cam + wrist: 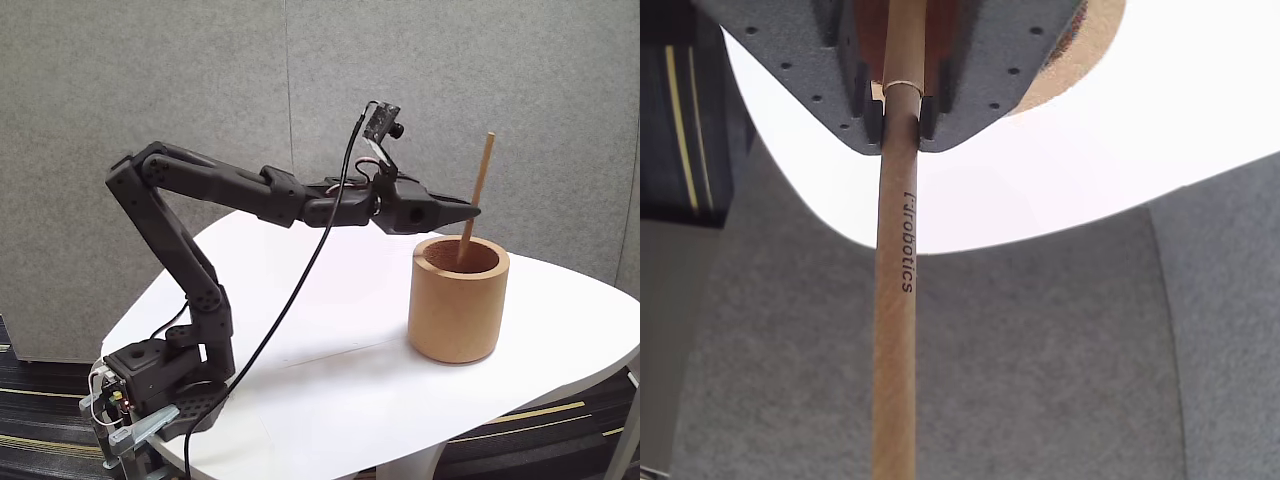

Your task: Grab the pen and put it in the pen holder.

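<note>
In the fixed view the black arm reaches right, and my gripper (pixel 470 211) is shut on the pen (pixel 483 170), a thin light-brown wooden stick. The pen stands nearly upright, tilted slightly right, with its lower end inside the mouth of the pen holder (pixel 458 310), a thick-walled tan cup on the white table. In the wrist view the pen (pixel 896 330) runs down the middle of the picture with dark lettering on it, clamped between the two grey fingers (pixel 872 120) of my gripper (pixel 900 125). A slice of the pen holder's rim (pixel 1090 45) peeks out behind the fingers.
The round white table (pixel 330 400) has open surface left of and in front of the cup. The arm's base (pixel 150 375) is clamped at the table's left edge. A black cable (pixel 300 280) hangs from the wrist camera to the base. Grey panel walls stand behind.
</note>
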